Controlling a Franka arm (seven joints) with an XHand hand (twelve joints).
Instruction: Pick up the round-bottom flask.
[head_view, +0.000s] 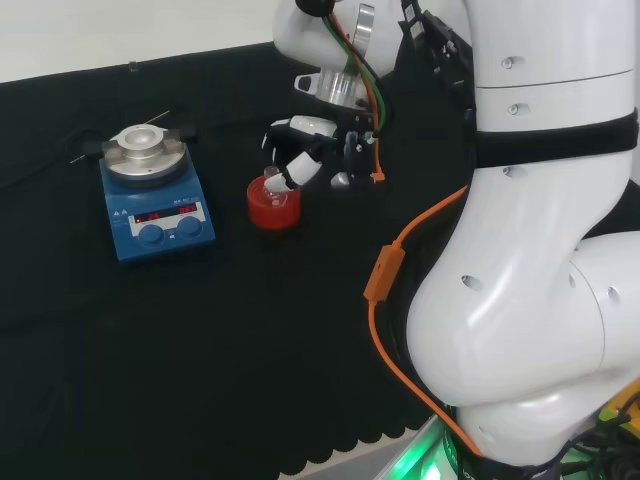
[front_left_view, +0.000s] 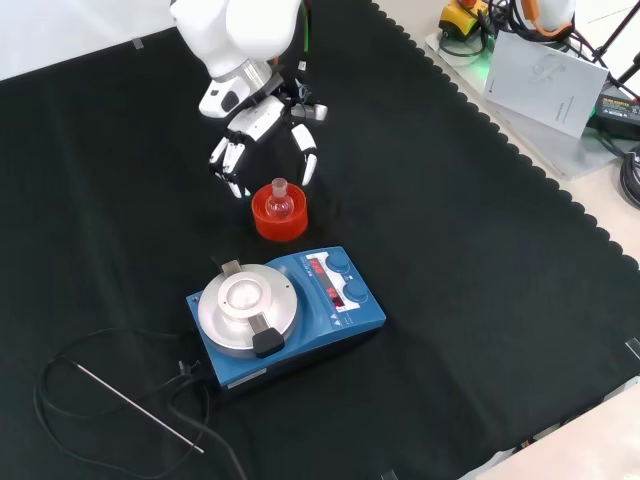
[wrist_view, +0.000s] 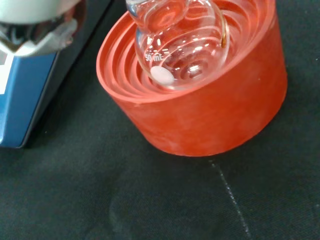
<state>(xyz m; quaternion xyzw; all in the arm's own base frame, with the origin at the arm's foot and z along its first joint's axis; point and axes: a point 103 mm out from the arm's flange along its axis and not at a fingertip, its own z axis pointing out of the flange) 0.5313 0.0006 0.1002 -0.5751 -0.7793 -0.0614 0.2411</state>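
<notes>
Sitting upright in a red ribbed stand (front_left_view: 280, 220), the round-bottom flask (front_left_view: 279, 203) is clear glass with a small white oval (apparently a stir bar) (wrist_view: 161, 75) lying at the bottom of its bulb. Flask and stand are out on the black cloth (front_left_view: 470, 300), well away from its scalloped edge, which runs along the right of the front view. Poised just above the flask's neck, the hand (front_left_view: 262, 128) has its fingers (front_left_view: 307, 165) spread and pointing downward on either side of the stand, touching neither glass nor ring. Close beside the stand, nearer the camera in the front view, stands a blue magnetic stirrer (front_left_view: 290, 315) with a round metal top plate (front_left_view: 247, 305). A thin metal probe (front_left_view: 140, 408) on a black cable lies beyond the stirrer, toward the view's lower left corner.
</notes>
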